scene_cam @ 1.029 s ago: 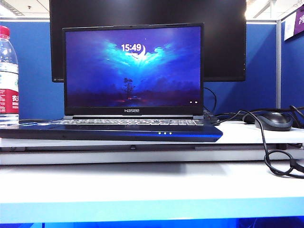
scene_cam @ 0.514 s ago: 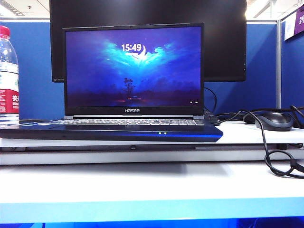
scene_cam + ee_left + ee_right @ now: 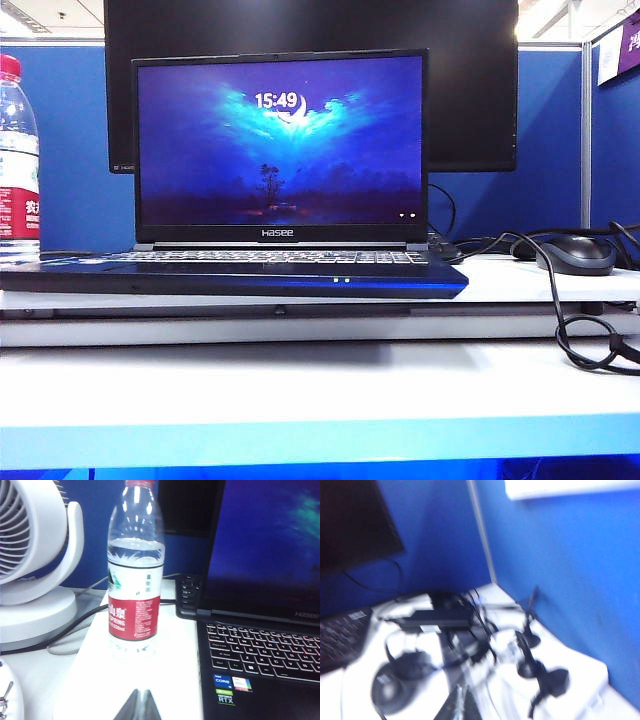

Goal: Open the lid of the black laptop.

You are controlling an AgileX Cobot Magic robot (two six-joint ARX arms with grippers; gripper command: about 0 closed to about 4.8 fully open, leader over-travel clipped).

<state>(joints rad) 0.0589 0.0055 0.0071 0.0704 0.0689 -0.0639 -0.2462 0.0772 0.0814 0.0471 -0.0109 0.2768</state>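
On the white table (image 3: pixel 300 385), square to our exterior camera, sits the black laptop (image 3: pixel 235 272), and we use it as our landmark. Its lid (image 3: pixel 280 145) stands upright, already raised, the screen lit with a blue night scene, a clock reading 15:49 and the "Hasee" logo on the lower bezel; two small white lights glow on the laptop's front edge. Directly behind the laptop rises a larger dark monitor (image 3: pixel 470 90), its screen off. Beside the laptop on the left-arm side stands a clear water bottle (image 3: pixel 18 160) with a red cap and red label, upright and close to the laptop's edge without touching it. Our left wrist camera looks at that same bottle (image 3: pixel 135 575) and at the laptop's backlit keyboard (image 3: pixel 262 647), with a white desk fan (image 3: pixel 35 560) beyond the bottle, farther from the laptop. Our left gripper (image 3: pixel 137 707) hangs in front of the bottle, well short of it, its fingertips drawn together on nothing. To the laptop's other side a dark mouse (image 3: pixel 575 253) lies on the table with black cables (image 3: pixel 575 335) looping over the edge. Our right wrist picture is blurred; it shows tangled cables and a dark power brick (image 3: pixel 435 619) near the laptop's corner. Our right gripper (image 3: pixel 456 707) hangs in front of that clutter, fingertips pressed together, empty.
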